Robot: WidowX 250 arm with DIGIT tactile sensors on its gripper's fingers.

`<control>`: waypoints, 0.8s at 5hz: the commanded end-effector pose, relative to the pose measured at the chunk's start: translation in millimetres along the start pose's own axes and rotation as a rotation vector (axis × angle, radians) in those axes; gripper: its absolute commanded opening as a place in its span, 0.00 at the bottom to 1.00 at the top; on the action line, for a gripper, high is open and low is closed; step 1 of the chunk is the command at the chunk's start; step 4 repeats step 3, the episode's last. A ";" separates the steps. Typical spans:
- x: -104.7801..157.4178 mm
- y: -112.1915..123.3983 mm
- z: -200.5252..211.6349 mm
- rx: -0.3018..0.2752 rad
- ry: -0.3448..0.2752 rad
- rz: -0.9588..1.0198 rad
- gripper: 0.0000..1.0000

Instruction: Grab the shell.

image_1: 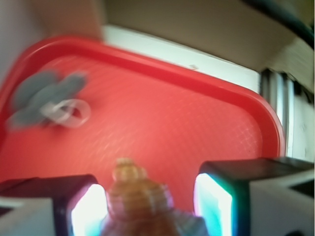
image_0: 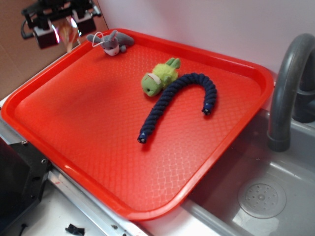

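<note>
Gripper [image_0: 63, 30] sits high at the far-left corner of the red tray [image_0: 98, 162], above its rim. Wrist view: the shell [image_1: 139, 202] is between the two fingers [image_1: 86, 209], knobby tan-orange end showing at the bottom of that view; the jaws stand close on either side of it, apparently clamped on it, though contact at the pads is blurred. In the exterior view the shell shows only as a faint orange shape between the fingers [image_0: 49, 34], hard to make out. Grey plush [image_0: 112, 43] with a white loop lies at the tray's far-left edge, just right of the gripper; in the wrist view it appears blurred at upper left [image_1: 42, 98]. Green plush [image_0: 160, 77] lies at the far middle of the tray, touching the blue rope [image_0: 181, 98], which curves in an arch from near centre to the right. The tray rests partly over a grey sink [image_0: 275, 196], with a faucet [image_0: 288, 83] at right.
</note>
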State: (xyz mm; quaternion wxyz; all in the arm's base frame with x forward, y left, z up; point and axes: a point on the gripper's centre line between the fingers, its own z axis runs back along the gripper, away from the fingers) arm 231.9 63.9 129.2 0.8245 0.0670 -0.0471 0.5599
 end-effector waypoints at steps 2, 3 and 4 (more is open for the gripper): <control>-20.4 19.4 94.1 -0.306 0.030 -0.717 0.00; -19.4 19.1 86.3 -0.252 0.007 -0.801 0.00; -19.4 19.1 86.3 -0.252 0.007 -0.801 0.00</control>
